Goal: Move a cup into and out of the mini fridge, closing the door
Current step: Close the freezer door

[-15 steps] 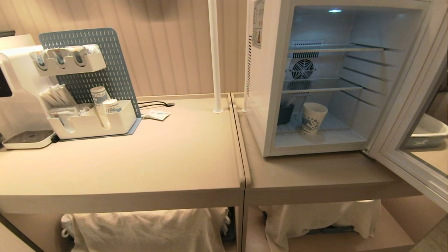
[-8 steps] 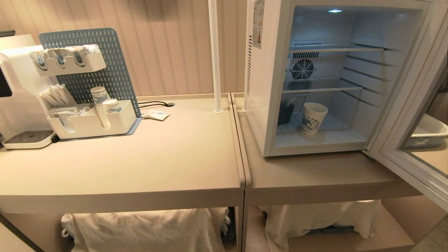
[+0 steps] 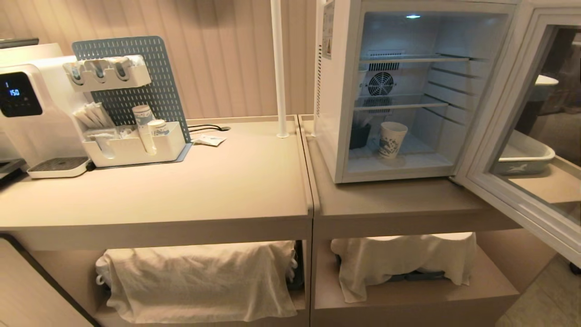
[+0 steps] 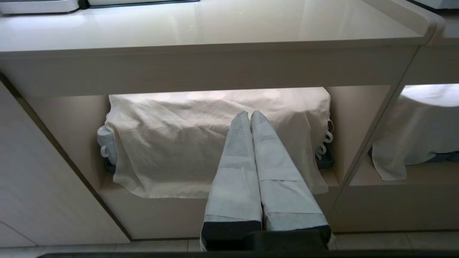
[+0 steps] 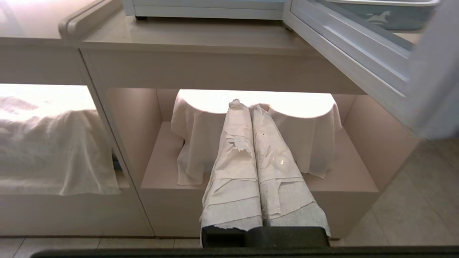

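The left hand is hanging low before the desk, its taped fingers pressed together and holding nothing, pointing at a cloth draped over the lower shelf. The right hand is sitting likewise beneath the neighbouring desk, fingers together and empty, facing another cloth. Above it, the door is standing wide open, swinging out to the right. Farther back, the cup is standing upright on the floor of the fridge, beside a dark container. At far left an organiser is holding stacked cups next to a dispenser.
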Controlling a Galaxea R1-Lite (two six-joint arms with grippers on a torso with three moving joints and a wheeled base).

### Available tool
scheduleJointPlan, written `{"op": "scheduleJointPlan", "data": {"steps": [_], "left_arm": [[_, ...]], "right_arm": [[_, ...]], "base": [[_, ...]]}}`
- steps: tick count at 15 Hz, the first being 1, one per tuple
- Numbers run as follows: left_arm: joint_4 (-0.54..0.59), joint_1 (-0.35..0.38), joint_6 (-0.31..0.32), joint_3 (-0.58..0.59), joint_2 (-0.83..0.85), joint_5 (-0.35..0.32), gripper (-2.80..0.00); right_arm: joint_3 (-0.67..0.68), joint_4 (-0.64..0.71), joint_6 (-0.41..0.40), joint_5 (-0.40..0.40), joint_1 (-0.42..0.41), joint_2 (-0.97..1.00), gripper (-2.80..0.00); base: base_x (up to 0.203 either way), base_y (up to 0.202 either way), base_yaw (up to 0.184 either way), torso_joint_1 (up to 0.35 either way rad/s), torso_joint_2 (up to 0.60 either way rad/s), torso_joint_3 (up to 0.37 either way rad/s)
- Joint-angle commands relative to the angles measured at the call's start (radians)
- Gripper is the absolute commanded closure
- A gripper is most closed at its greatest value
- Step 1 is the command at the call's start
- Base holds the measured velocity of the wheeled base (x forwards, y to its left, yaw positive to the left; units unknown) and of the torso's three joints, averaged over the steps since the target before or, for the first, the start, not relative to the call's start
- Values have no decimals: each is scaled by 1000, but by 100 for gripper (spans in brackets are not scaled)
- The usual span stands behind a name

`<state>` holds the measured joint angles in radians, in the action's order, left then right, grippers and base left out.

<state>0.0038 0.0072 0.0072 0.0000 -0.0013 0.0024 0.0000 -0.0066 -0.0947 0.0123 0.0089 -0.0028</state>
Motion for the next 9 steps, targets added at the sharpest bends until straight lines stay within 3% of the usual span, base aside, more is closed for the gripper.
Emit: {"op": "scheduleJointPlan", "data": {"steps": [1,9], "left_arm": [[1,0,0,0,1,1,0],[2,0,8,0,1,0,0]], "right_arm": [[0,0,-2,1,0,1,0],[0,-1,-5,1,0,1,0]], "base": [[-190,0,-1,5,0,-2],[-187,0,-1,4,2,0]]}}
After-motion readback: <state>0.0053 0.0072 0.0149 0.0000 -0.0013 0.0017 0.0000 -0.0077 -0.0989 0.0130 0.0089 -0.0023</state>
